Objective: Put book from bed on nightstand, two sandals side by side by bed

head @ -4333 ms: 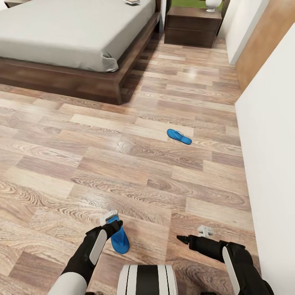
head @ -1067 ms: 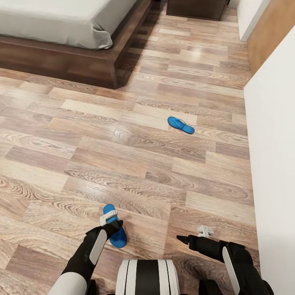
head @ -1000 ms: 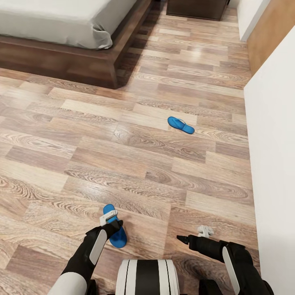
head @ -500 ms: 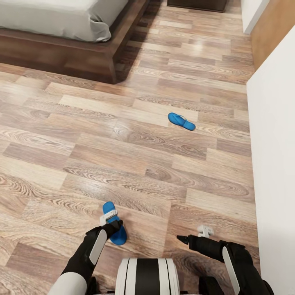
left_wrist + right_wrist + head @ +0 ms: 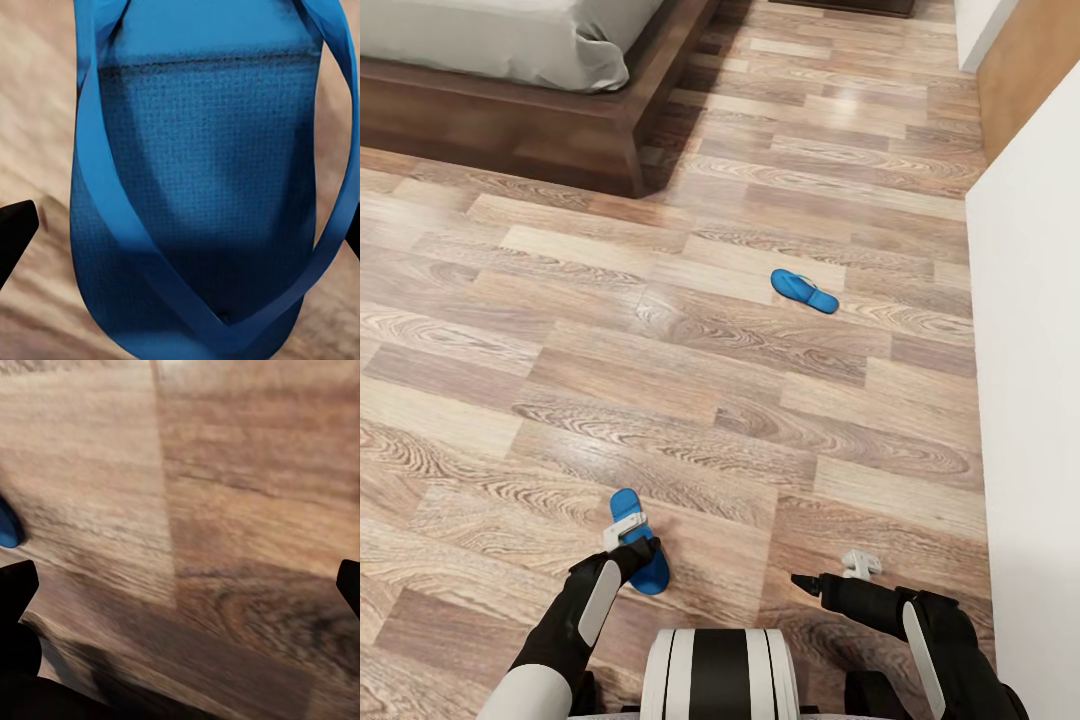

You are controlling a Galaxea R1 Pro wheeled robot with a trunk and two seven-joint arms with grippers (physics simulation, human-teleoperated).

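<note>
The left gripper (image 5: 628, 535) hangs over the near sandal (image 5: 639, 540) on the wood floor (image 5: 660, 400). In the left wrist view the sandal (image 5: 202, 187) sits between dark fingertips (image 5: 15, 232) spread wide on either side, so it's open and not gripping. The right gripper (image 5: 858, 565) is open too, holding nothing. The other sandal (image 5: 804, 291) lies farther off to the right, well apart from the bed (image 5: 510, 60) at far left.
</note>
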